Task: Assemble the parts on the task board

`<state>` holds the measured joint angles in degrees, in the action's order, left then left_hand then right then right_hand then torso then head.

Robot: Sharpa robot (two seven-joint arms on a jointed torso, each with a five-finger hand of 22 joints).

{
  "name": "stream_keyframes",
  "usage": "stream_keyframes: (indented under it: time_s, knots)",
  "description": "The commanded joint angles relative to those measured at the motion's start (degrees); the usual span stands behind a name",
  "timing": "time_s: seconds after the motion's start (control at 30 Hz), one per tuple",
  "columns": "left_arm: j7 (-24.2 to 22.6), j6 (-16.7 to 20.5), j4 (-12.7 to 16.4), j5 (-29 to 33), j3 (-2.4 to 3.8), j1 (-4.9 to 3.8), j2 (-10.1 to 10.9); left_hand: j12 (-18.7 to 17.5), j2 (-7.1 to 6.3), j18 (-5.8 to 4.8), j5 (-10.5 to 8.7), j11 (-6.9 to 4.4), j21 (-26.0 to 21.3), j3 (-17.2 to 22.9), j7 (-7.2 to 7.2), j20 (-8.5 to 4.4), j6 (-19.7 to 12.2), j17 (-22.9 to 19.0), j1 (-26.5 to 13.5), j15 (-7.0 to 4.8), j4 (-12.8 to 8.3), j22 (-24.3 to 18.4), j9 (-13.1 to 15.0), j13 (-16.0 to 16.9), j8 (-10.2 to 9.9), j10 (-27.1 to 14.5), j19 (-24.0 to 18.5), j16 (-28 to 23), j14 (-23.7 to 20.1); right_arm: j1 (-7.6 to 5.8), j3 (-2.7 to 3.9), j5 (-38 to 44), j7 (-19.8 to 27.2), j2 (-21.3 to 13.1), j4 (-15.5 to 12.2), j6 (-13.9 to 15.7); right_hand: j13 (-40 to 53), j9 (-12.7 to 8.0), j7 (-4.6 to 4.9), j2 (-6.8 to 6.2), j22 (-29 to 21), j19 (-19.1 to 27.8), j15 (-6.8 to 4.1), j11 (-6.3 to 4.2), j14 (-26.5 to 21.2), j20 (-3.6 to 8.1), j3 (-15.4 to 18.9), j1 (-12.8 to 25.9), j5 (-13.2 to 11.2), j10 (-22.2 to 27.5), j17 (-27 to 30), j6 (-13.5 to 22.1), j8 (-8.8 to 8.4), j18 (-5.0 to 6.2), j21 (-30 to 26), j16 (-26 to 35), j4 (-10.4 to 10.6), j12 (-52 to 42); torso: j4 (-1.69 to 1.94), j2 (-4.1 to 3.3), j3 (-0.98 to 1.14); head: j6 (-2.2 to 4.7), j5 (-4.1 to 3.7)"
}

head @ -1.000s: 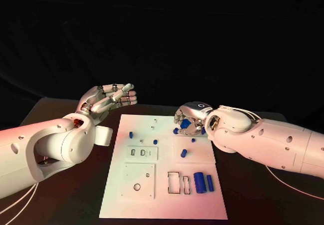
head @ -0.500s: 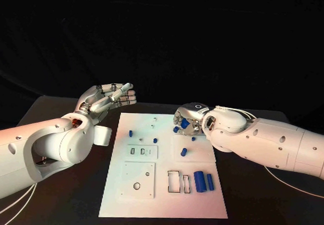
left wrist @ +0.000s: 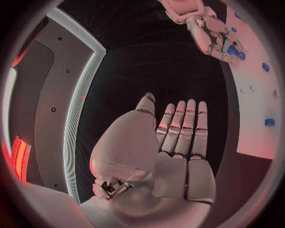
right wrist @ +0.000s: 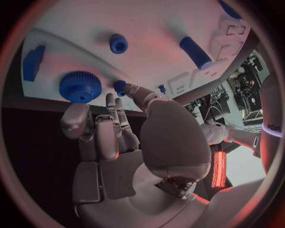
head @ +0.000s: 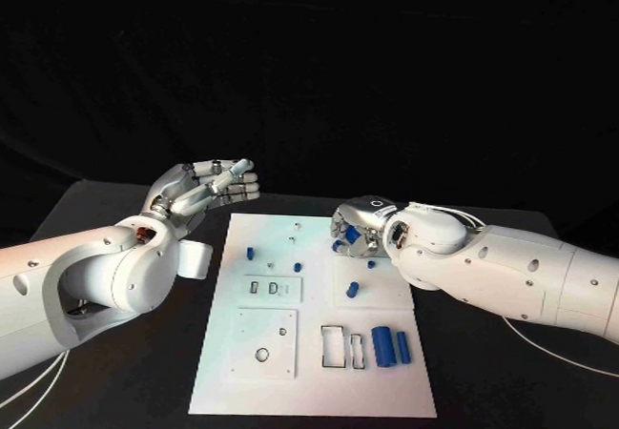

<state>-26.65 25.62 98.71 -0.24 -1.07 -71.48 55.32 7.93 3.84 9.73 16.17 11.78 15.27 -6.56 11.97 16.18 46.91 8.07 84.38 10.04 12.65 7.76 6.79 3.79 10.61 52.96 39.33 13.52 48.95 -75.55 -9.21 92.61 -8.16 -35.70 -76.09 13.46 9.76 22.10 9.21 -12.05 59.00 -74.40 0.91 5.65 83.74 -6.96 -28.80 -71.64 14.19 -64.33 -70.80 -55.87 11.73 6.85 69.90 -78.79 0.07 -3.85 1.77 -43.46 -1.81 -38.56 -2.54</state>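
Head view: the flat white rectangular task board point(head: 317, 368) lies on the black bench point(head: 508, 385), carrying small blue plastic parts, among them two blue cylinders point(head: 382, 346) lying side by side near rectangular cut-outs. The silver left hand point(head: 201, 193) is raised beside the board, fingers straight and close together, holding nothing. The silver right hand point(head: 357, 231) hangs over the board's far edge.

Left wrist view: the left hand's point(left wrist: 172, 142) fingers stand extended together, its palm bare.

Right wrist view: the right hand's point(right wrist: 118, 137) fingers reach toward a ridged blue gear point(right wrist: 80, 86); whether they grip anything cannot be told.
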Motion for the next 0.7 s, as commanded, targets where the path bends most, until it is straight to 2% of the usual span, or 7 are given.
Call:
stream_keyframes:
  time_s: [0.03,0.3,0.7]
  knots:
    - [-0.16,-0.95,0.18,-0.29,0.07,-0.1,-0.03,-0.21,-0.08,0.61,0.24,0.01,0.21,-0.2,1.54,-0.01,0.06,0.05,0.28,-0.06,-0.04,0.05,0.06,-0.02,0.34,0.25,0.27,0.26,0.41,0.03,-0.01,0.24,-0.41,0.11,0.11,-0.83,0.08,0.18,-0.14,0.68,0.33,-0.39,0.08,0.08,2.72,-0.01,-0.61,-0.12,0.15,-0.56,0.16,-0.43,0.35,-0.6,0.38,-0.32,0.06,-0.15,0.01,-0.19,-0.04,-0.02,-0.03]
    - [-0.01,-0.76,0.09,-0.29,0.09,-0.11,-0.03,-0.31,-0.09,0.6,0.24,0.02,0.23,-0.27,1.57,-0.01,0.0,0.08,0.25,-0.05,0.04,0.03,0.06,-0.03,0.33,0.24,0.31,0.26,0.42,0.04,-0.01,-0.38,-0.18,0.09,0.08,-0.91,0.31,1.02,-0.6,0.86,1.49,-0.47,-0.28,-0.39,2.76,0.25,-2.06,-0.07,0.02,-2.36,-0.27,-1.07,0.9,-0.7,1.24,-0.98,0.7,-0.41,0.04,-0.28,-0.02,-0.13,0.02]
    - [0.3,-0.49,-0.17,-0.29,0.09,-0.12,-0.13,-0.39,-0.1,0.57,0.24,0.05,0.22,-0.3,1.59,-0.01,-0.06,0.08,0.27,-0.02,0.07,0.01,0.05,-0.05,0.31,0.17,0.29,0.22,0.34,0.07,-0.01,-0.75,-0.26,0.3,0.39,-1.68,0.61,2.4,-1.18,1.11,2.56,-0.39,-0.76,-1.0,2.74,0.69,-4.3,-0.75,-1.81,-4.21,-0.34,-1.92,1.83,-0.78,1.92,-1.47,0.8,-0.35,0.12,-0.47,-0.01,-0.3,0.01]
